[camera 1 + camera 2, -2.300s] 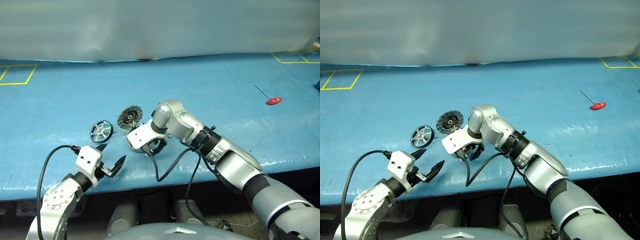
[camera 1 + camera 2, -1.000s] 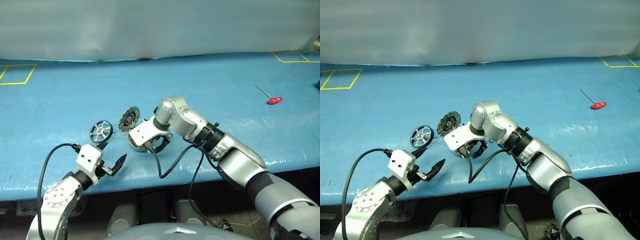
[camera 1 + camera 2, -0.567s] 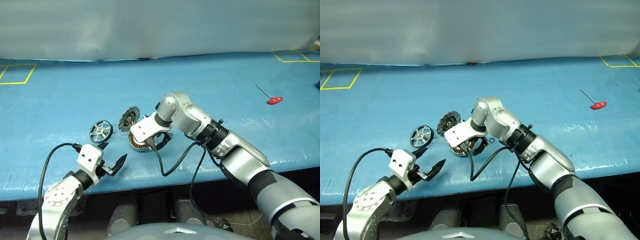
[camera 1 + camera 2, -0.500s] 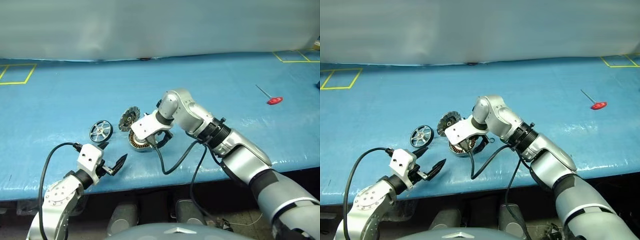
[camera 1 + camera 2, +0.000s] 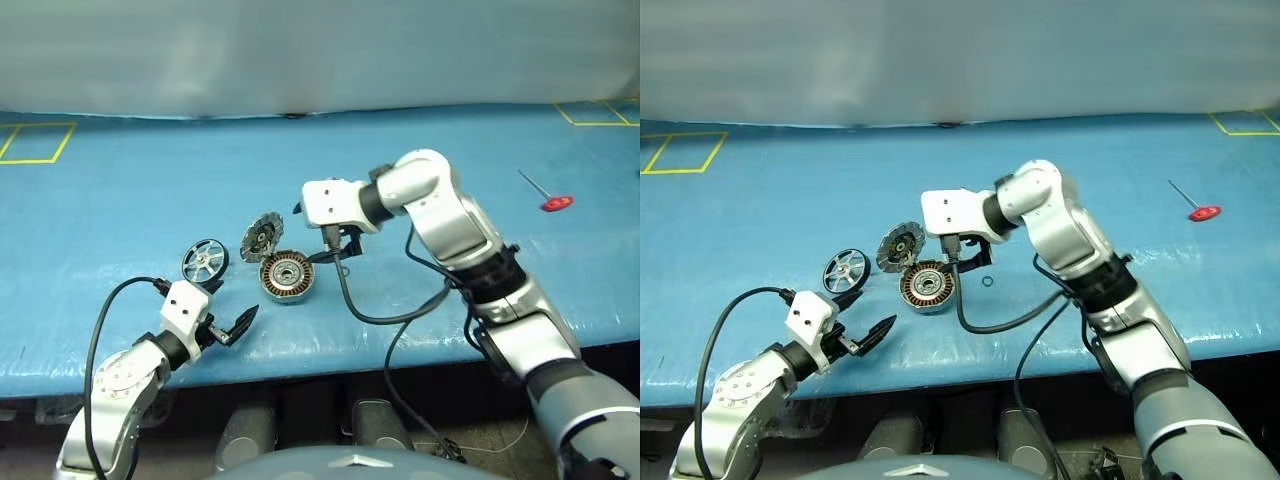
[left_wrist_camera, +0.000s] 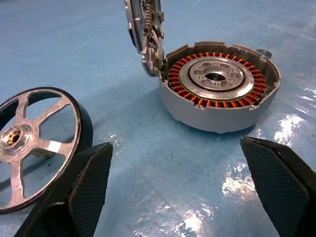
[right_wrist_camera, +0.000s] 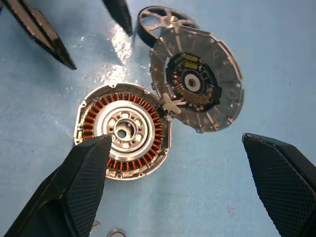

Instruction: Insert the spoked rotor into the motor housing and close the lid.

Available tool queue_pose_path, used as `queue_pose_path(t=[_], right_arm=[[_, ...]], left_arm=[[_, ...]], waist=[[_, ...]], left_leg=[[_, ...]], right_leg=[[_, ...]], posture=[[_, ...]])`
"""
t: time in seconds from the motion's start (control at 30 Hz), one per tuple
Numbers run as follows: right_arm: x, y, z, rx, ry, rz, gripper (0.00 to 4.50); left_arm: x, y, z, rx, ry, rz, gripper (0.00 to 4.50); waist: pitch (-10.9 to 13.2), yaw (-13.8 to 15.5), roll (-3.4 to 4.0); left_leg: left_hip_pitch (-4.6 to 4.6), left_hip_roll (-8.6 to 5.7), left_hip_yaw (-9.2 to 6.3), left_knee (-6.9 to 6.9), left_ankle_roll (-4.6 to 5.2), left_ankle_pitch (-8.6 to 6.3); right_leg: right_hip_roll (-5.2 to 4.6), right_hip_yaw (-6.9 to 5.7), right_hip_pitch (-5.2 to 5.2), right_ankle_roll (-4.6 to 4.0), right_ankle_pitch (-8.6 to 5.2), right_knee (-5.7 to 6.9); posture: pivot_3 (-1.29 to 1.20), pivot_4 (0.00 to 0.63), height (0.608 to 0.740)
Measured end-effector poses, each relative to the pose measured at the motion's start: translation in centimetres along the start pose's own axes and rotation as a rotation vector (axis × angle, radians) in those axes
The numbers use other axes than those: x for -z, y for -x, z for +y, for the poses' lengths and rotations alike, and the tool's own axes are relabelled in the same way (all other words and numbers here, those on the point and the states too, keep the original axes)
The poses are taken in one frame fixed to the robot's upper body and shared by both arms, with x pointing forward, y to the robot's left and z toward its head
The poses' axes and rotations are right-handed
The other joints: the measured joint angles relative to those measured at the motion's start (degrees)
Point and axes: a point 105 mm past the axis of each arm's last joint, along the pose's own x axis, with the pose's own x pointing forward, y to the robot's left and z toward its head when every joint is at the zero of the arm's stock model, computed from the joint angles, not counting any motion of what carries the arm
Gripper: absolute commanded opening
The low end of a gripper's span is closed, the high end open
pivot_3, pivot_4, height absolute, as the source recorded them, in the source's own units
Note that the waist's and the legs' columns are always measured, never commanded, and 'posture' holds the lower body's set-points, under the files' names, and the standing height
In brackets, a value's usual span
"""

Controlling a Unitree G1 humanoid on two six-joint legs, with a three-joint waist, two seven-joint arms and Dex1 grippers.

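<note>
A table [image 5: 120,170] covered in glossy, slightly wrinkled blue sheeting stretches ahead of me, with yellow tape outlines at its far corners. Near the front edge sits the motor housing [image 5: 287,277], a shallow round cup of dull grey metal with a ring of copper-brown windings around a smooth silver hub. Its lid [image 5: 262,237], a round grey disc with a notched edge and a dark, detailed inner face, stands tilted open, joined to the housing's far left edge. Just to the left of both, apart from them, the spoked rotor [image 5: 204,261] stands on its edge on the sheeting: a dark rim, shiny silver spokes, a small central hub.

My left fingers [image 5: 221,322] hover low over the table's front edge, spread wide and empty, their black textured tips pointing toward the rotor and housing. My right fingers [image 5: 973,252] hang above the table just right of the lid, also spread wide and holding nothing; in the right wrist view they frame the housing and open lid from above.

A small dark ring [image 5: 987,281] lies on the sheeting just right of the housing. Far off to the right rests a thin metal tool with a red handle [image 5: 554,203].

A second ago my right hand was low over the housing, covering part of it. It has since lifted up and away to the right, and the windings are in plain sight. My left hand has stayed where it was.
</note>
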Motion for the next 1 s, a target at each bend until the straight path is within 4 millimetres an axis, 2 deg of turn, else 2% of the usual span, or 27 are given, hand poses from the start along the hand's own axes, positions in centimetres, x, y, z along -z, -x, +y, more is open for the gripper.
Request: queue_pose_path(t=[0.1, 0.23, 0.37, 0.5, 0.67, 1.0], right_arm=[[0.4, 1.4, -0.5, 0.256, -0.168, -0.088, 4.48], [1.4, 3.1, -0.7, 0.489, -0.37, -0.141, 4.48], [4.2, 3.0, 1.6, 0.627, -0.638, -0.135, 4.48], [6.6, 2.6, 3.8, 0.7, -0.734, -0.068, 4.48], [8.8, -0.1, 7.1, 0.673, -0.784, -0.003, 4.48], [9.9, -2.1, 7.7, 0.692, -0.76, -0.026, 4.48]], left_arm=[[0.2, 0.1, -0.1, 0.003, 0.008, 0.009, 4.5], [0.5, 0.2, -0.2, 0.007, 0.017, 0.024, 4.5], [0.7, 0.3, -0.3, 0.01, 0.027, 0.031, 4.5], [0.7, 0.4, -0.3, 0.01, 0.023, 0.031, 4.5], [0.6, 0.4, -0.2, 0.003, 0.018, 0.029, 4.5], [0.6, 0.4, -0.1, 0.004, 0.011, 0.032, 4.5]], waist=[[0.0, -0.1, 0.0], [0.0, -0.1, -0.01], [0.0, -0.1, 0.02], [0.0, -0.2, 0.01], [0.0, -0.4, 0.02], [0.0, -0.3, 0.0]], left_leg=[[-0.01, -0.02, 0.02, 0.0, -0.01, 0.0], [0.04, 0.01, -0.04, 0.04, -0.05, 0.04], [0.04, -0.04, -0.08, 0.06, -0.05, 0.04], [0.07, -0.05, -0.07, 0.07, -0.04, 0.04], [0.1, 0.01, -0.03, 0.07, -0.05, 0.05], [0.1, 0.03, -0.02, 0.1, -0.04, 0.05]], right_leg=[[-0.02, 0.05, -0.04, 0.01, -0.02, 0.06], [0.01, -0.04, 0.03, 0.23, -0.2, 0.1], [0.0, -0.07, 0.05, 0.26, -0.23, 0.1], [0.01, -0.07, 0.08, 0.29, -0.23, 0.08], [0.07, -0.07, 0.08, 0.31, -0.27, 0.09], [0.19, -0.09, 0.11, 0.35, -0.27, 0.06]], posture=[[0.0, 0.15, 0.74], [0.0, 0.15, 0.74], [0.0, 0.15, 0.74], [0.0, 0.15, 0.74], [0.0, 0.15, 0.74], [0.0, 0.15, 0.74]])
